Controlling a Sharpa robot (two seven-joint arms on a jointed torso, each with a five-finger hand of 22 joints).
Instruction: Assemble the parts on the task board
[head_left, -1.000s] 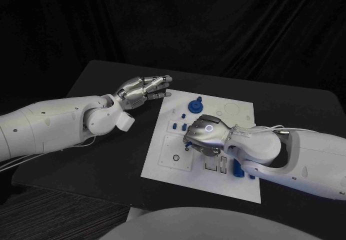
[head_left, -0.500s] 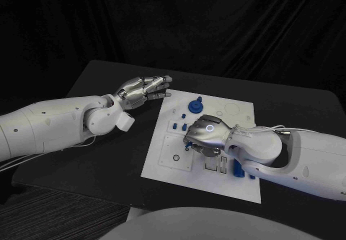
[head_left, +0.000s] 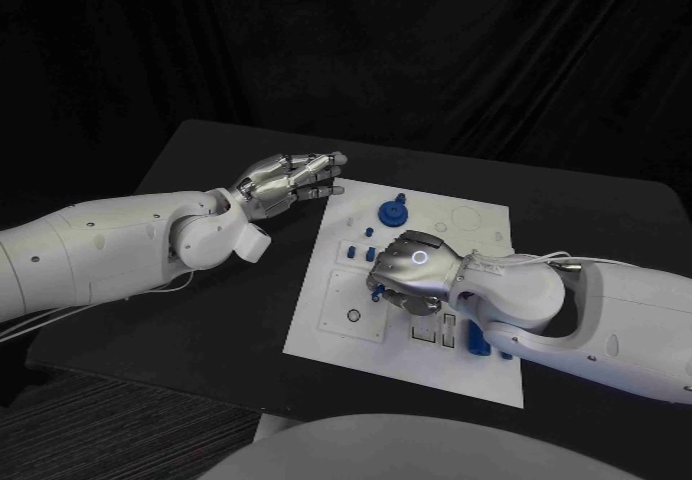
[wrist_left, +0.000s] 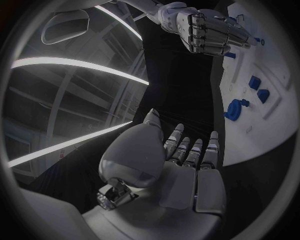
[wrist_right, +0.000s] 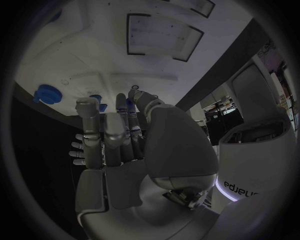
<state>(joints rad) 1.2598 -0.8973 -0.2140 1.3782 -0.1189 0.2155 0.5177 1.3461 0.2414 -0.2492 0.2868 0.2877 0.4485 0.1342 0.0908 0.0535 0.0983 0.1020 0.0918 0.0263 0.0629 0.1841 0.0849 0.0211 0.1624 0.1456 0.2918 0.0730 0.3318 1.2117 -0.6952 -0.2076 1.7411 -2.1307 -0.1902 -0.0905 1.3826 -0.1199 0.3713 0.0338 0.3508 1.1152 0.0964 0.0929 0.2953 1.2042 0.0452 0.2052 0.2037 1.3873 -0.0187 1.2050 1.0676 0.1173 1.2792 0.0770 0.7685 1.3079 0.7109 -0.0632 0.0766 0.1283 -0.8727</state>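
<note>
The right robot hand (head_left: 411, 268) pinches a small blue part (head_left: 378, 293) to seat it on the task board (head_left: 346, 335), while the left robot hand (head_left: 284, 180) waits released beside it

Right hand (head_left: 408, 268) covers middle of task board (head_left: 329, 318); whatever lies under palm hidden. Fingertips curl down out of sight in head view; a blue part (head_left: 376, 292) peeks beside them, shape and contact too unclear to tell. Blue part (head_left: 476, 338) near right forearm partly hidden by arm. Small blue parts (head_left: 351, 250) on board too small to tell apart. Surface (head_left: 216, 330) cut by arms at both sides.
</note>
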